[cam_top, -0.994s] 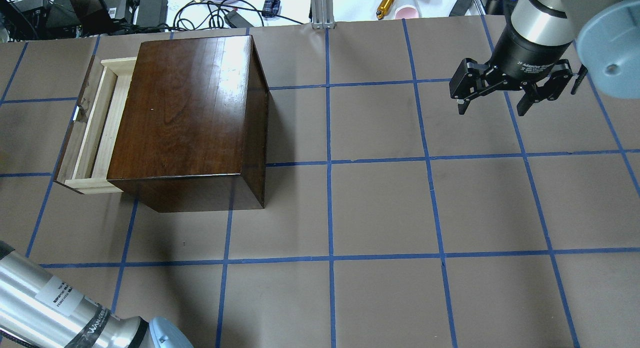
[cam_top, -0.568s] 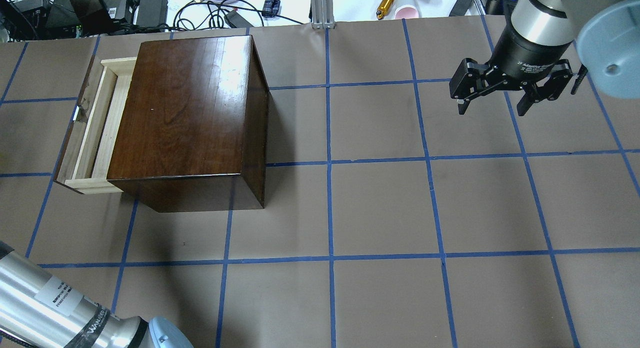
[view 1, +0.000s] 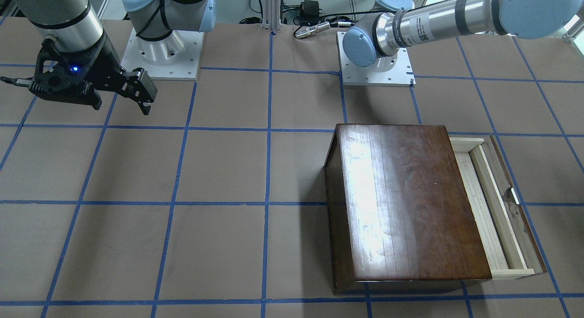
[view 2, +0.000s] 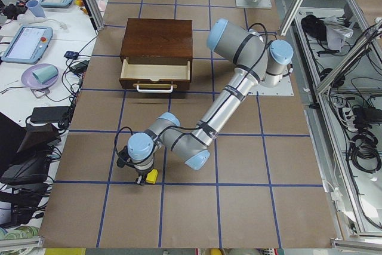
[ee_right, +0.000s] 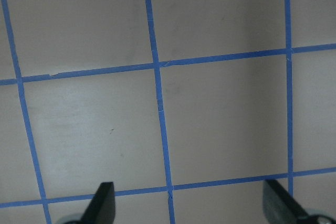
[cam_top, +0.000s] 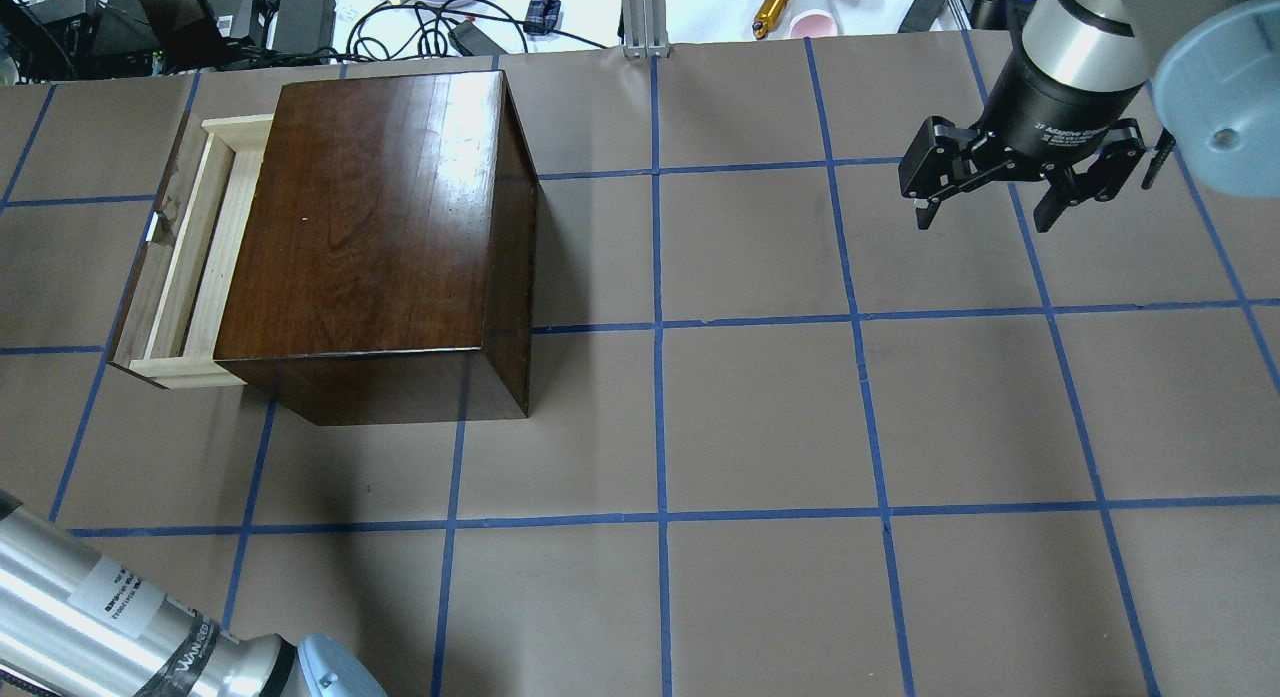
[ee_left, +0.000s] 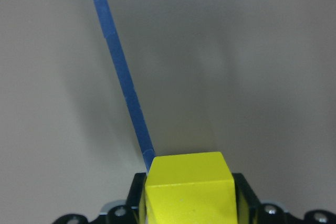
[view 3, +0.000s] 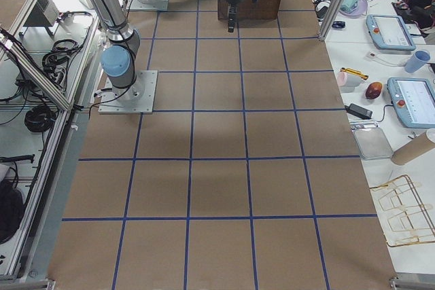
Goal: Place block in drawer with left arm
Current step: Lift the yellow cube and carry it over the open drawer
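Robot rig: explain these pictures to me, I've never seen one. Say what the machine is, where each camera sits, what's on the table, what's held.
Two robot arms stand at a taped table. Two cameras look down from above, one behind the robot, one facing it; two watch from the table's ends; one rides on each wrist. On the table sits a box with its drawer pulled open. The left arm reaches low; the left gripper pinches a block, seen in its wrist view. The right gripper hangs open, empty.
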